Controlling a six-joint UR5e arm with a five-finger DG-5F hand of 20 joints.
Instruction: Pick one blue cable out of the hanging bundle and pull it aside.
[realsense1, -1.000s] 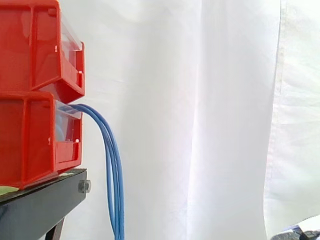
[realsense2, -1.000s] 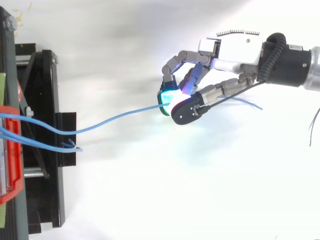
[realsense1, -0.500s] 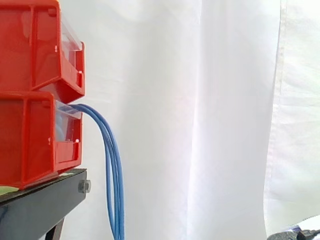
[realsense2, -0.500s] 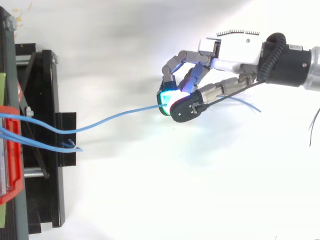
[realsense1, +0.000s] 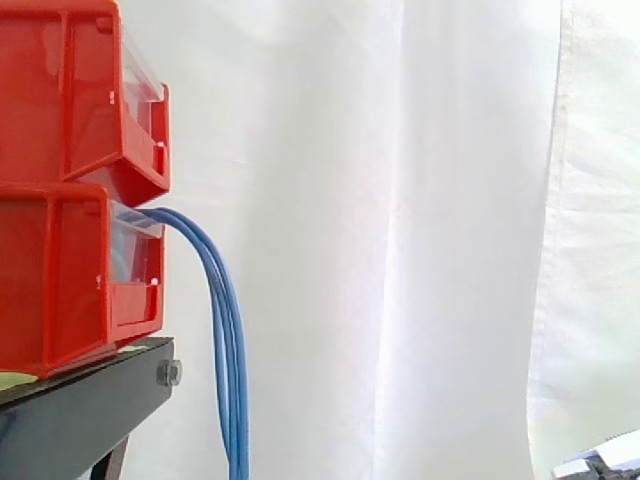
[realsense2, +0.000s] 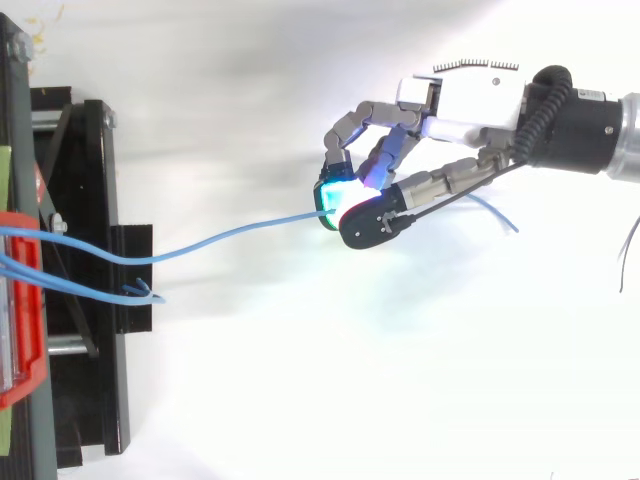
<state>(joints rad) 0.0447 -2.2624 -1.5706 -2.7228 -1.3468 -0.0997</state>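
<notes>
We see the hand (realsense2: 455, 100) in the top view, its metal fingers curled and its glowing cyan fingertips (realsense2: 333, 192) pinched against the dark rounded thumb tip on one thin blue cable (realsense2: 230, 238). That cable runs in a shallow wave from the lower red bin (realsense1: 70, 280) out to the hand, passing over the black stand (realsense1: 80, 415), and its loose end trails past the thumb. In the side view the rest of the bundle (realsense1: 228, 360), smooth round blue strands, arcs over the bin's clear front lip and hangs straight down just beside the stand. A second glossy plastic upper red bin (realsense1: 70, 90) sits stacked on the first, before the softly folded white curtain (realsense1: 420, 240).
</notes>
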